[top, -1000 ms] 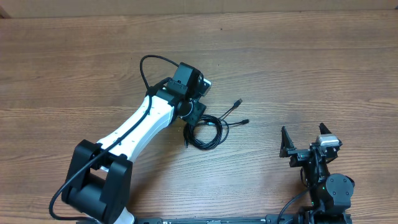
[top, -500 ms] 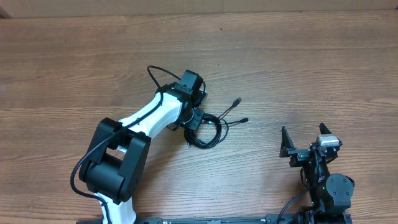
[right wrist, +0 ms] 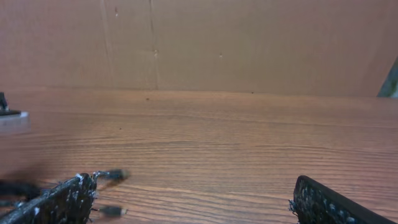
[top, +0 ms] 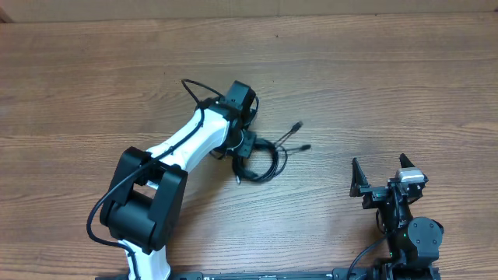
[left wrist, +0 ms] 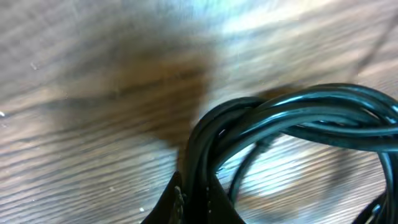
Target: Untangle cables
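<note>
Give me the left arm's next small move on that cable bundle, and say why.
Probably a short lift, drawing leftward. The left gripper looks shut on several strands of the cables, which lie coiled in one clump with two plug ends trailing right. A gentle pull might loosen the loops; the right gripper sits open, well apart.

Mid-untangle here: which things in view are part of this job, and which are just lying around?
Job: cables, pinched in left gripper; their loose plug ends; right gripper, open, off to the side.
Not the job: thick cord fixed on the left arm; cardboard wall.
</note>
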